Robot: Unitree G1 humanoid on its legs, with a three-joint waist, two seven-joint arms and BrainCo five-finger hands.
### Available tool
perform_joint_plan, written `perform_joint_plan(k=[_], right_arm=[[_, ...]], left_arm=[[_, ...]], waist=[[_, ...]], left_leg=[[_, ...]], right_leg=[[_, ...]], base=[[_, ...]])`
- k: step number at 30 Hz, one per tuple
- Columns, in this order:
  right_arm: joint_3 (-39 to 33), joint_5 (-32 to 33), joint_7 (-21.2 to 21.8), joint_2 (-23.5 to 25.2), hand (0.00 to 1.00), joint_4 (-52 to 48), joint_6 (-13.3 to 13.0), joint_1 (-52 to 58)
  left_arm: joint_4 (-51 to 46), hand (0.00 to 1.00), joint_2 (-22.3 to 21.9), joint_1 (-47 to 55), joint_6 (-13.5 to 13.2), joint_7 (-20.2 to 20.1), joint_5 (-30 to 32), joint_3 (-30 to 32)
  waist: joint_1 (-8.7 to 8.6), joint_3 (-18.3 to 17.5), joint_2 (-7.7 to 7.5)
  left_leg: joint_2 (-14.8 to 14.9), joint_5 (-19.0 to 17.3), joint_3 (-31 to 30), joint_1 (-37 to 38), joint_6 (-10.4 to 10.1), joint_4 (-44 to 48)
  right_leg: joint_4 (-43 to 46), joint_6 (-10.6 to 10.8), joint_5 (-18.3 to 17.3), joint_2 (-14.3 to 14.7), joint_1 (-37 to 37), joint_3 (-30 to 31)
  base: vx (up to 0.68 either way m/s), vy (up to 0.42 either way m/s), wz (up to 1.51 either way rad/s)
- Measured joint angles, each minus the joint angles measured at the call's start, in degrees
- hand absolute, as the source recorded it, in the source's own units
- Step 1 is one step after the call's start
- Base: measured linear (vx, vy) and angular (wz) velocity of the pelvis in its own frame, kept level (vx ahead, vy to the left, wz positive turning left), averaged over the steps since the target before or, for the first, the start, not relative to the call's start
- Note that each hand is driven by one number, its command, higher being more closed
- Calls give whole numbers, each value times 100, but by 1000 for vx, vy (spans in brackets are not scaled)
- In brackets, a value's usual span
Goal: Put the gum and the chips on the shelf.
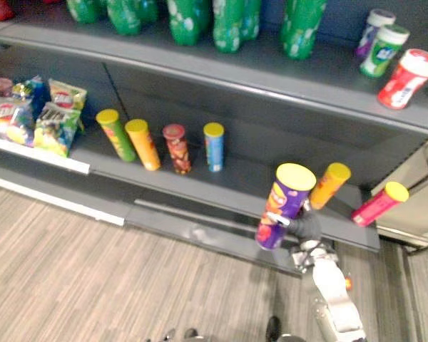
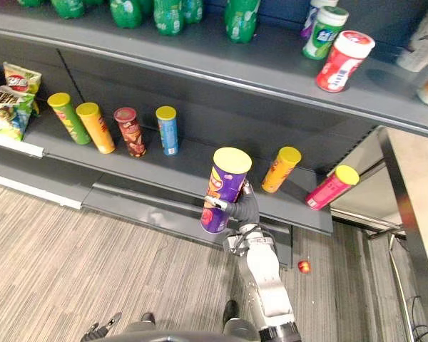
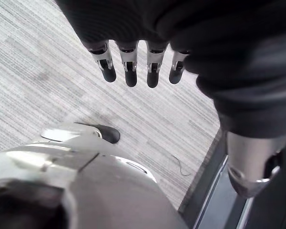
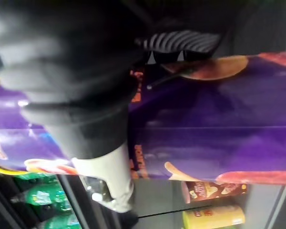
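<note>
A purple chips can with a yellow lid is held tilted in front of the lower shelf, with my right hand shut around its lower part. Up close the purple can crosses the right wrist view with my thumb curled against it. Gum bottles stand on the upper shelf at the right: a red one, a green-and-white one and a purple one. My left hand hangs low over the floor, fingers relaxed and holding nothing.
Several chips cans stand on the lower shelf: green, orange, red, blue, another orange, pink. Chip bags lie far left. Green bottles line the upper shelf. A small red thing lies on the floor.
</note>
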Motion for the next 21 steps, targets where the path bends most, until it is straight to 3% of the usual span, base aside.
perform_joint_plan(k=[7, 8, 9, 12, 14, 16, 21], right_arm=[[-340, -598, -714, 25, 100, 697, 74, -1257], [-754, -857, -1135, 27, 100, 1092, 126, -1805], [-834, -864, -1273, 27, 100, 1154, 190, -1979], [-1063, -968, -1435, 21, 100, 1204, 246, -2196], [-1398, -1003, -1551, -2, 100, 1539, 247, -2719], [-1933, -1215, -2048, -246, 100, 2075, 263, -3401], [-2314, -1313, -2559, -447, 100, 2392, 267, -3829]], left_arm=[[-945, 0, 35, -74, -83, 127, -298, -633], [-1434, 0, -3, -296, -278, 139, -443, -1079], [-1564, 0, -51, -410, -281, 137, -530, -1272], [-1830, 0, -86, -485, -292, 133, -534, -1482], [-2033, 0, -139, -561, -302, 137, -548, -1537], [-2125, 0, -237, -768, -416, 166, -761, -1734], [-2149, 0, -213, -775, -474, 336, -924, -1806]], waist=[[111, 569, 144], [197, 844, 210], [194, 951, 222], [184, 1112, 271], [165, 1313, 340], [183, 1526, 541], [289, 1654, 658]], left_leg=[[-194, 148, -221, -464, 137, 77], [-270, 154, -295, -777, 146, 301], [-309, 151, -301, -863, 146, 390], [-336, 134, -318, -991, 159, 501], [-340, 38, -340, -1276, 191, 898], [-396, -104, -521, -1683, 236, 1325], [-497, -112, -701, -2080, 252, 1529]], right_leg=[[109, 63, 96, -213, -327, -132], [324, 73, 101, -314, -598, -157], [368, 73, 101, -353, -658, -154], [491, 75, 92, -422, -784, -157], [859, 77, -22, -501, -1038, -156], [1377, 90, -240, -604, -1362, -267], [1969, 81, -488, -788, -1801, -345]], base=[[-82, 19, 20], [-80, 49, 22], [-57, 46, 17], [-14, 10, 1], [-70, 36, 11], [-153, 26, 38], [-82, -2, 25]])
